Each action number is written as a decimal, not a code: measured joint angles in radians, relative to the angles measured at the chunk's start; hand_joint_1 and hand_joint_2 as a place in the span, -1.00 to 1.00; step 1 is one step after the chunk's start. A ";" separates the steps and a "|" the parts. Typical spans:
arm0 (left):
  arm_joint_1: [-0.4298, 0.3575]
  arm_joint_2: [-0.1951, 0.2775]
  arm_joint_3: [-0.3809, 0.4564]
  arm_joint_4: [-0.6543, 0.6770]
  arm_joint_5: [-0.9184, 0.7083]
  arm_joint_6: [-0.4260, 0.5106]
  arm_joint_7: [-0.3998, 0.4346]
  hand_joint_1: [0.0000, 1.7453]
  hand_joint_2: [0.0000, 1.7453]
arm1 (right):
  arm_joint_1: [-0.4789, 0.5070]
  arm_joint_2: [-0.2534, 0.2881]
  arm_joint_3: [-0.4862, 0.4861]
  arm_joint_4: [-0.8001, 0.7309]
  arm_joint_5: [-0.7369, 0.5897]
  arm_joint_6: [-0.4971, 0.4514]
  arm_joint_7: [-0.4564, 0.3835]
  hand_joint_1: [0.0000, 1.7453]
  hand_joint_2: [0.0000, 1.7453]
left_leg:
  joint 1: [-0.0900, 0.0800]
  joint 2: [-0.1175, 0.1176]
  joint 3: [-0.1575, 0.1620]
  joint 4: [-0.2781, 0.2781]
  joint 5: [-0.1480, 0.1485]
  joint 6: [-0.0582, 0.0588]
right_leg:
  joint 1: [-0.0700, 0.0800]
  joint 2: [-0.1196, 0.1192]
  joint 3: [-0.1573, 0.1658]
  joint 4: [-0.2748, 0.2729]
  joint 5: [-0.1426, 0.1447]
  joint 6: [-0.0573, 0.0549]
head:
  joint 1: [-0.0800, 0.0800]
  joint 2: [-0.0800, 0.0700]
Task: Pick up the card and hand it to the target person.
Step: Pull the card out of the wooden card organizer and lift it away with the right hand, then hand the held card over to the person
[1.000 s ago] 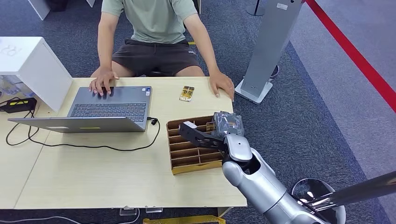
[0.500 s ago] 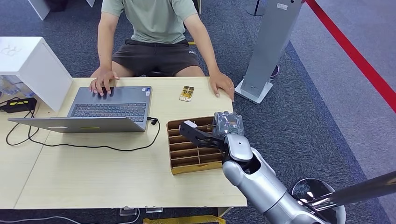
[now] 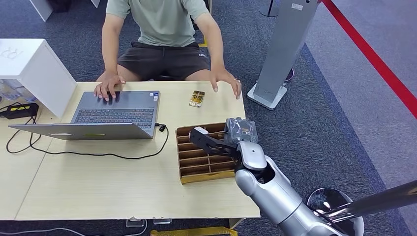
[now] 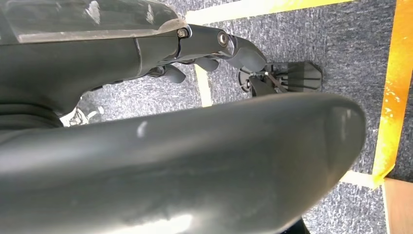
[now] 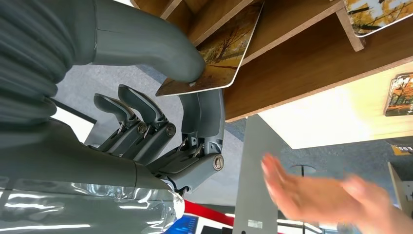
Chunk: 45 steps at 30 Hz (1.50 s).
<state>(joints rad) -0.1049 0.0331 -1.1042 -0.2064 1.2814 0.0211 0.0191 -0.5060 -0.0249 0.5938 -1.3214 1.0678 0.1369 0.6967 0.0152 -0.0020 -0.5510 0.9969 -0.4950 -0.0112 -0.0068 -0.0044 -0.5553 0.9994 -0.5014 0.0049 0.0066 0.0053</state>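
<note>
In the right wrist view a card [image 5: 219,53] with an autumn-tree picture stands in a slot of the brown wooden rack [image 5: 302,63], and my right hand [image 5: 160,122] pinches its edge between thumb and fingers. From the head view, my right hand [image 3: 216,142] reaches over the rack [image 3: 196,169] at the table's right side. The person [image 3: 162,24] sits across the table, one hand [image 3: 226,78] raised over the far edge, blurred in the wrist view [image 5: 316,195]. My left hand [image 4: 209,48] hangs over carpet, holding nothing.
A second card [image 3: 196,98] lies flat on the table beyond the rack, and another [image 5: 375,14] sits in a neighbouring slot. An open laptop [image 3: 118,110] with a black cable [image 3: 108,155] takes up the left half. A white box [image 3: 34,66] stands far left, a grey stand [image 3: 282,49] off the table's right.
The person's hand has lifted off the table's far right edge and moved slightly left. My right hand has stayed at the rack.
</note>
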 joint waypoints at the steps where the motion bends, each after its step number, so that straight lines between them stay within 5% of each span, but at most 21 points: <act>1: 0.000 0.000 0.000 0.000 0.001 0.000 -0.001 -1.00 -1.00 | -0.004 0.000 0.001 0.000 -0.004 0.000 0.000 1.00 1.00 | 0.000 0.000 0.000 0.000 0.000 0.000 | 0.000 0.000 0.000 0.000 0.000 0.000 | 0.000 0.000; 9: -0.001 0.000 -0.001 0.000 -0.005 -0.002 -0.001 -1.00 -1.00 | -0.153 0.012 0.052 0.001 -0.124 -0.009 -0.018 1.00 1.00 | 0.000 0.000 -0.001 0.000 0.000 0.000 | 0.000 0.000 0.000 0.001 0.000 0.000 | 0.001 0.000; 16: -0.013 -0.006 -0.008 0.000 -0.006 -0.009 0.001 -1.00 -1.00 | -0.436 0.090 0.122 0.211 -0.277 -0.111 -0.185 1.00 1.00 | 0.000 -0.002 -0.001 0.000 0.001 -0.001 | 0.000 -0.002 -0.001 0.002 0.000 0.000 | -0.003 0.000; 29: -0.008 -0.014 -0.014 0.000 0.010 0.001 0.014 -1.00 -1.00 | -0.515 0.172 0.192 0.501 -0.290 -0.162 -0.229 1.00 1.00 | 0.000 -0.002 -0.002 0.000 0.001 -0.001 | 0.000 -0.001 -0.001 0.002 0.000 0.000 | 0.000 0.000; 33: -0.008 -0.016 -0.016 0.000 0.007 -0.001 0.004 -1.00 -1.00 | -0.520 0.179 0.204 0.545 -0.287 -0.175 -0.234 -1.00 1.00 | 0.000 -0.002 -0.001 0.000 0.001 -0.001 | 0.000 -0.001 -0.001 0.002 0.000 0.000 | -0.001 0.000; 45: -0.006 -0.016 -0.017 0.000 0.016 -0.006 0.003 -1.00 -1.00 | -0.524 0.180 0.213 0.622 -0.290 -0.219 -0.253 -1.00 1.00 | 0.000 -0.001 -0.001 0.000 0.001 -0.001 | 0.000 -0.001 -0.001 0.002 0.000 0.000 | 0.000 0.000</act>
<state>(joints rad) -0.1105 0.0169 -1.1212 -0.2064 1.2972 0.0148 0.0223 -1.0296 0.1548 0.8071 -0.6998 0.7781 -0.0826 0.4441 0.0153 -0.0033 -0.5519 0.9971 -0.4937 -0.0120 -0.0068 -0.0057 -0.5566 1.0009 -0.5013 0.0047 0.0063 0.0053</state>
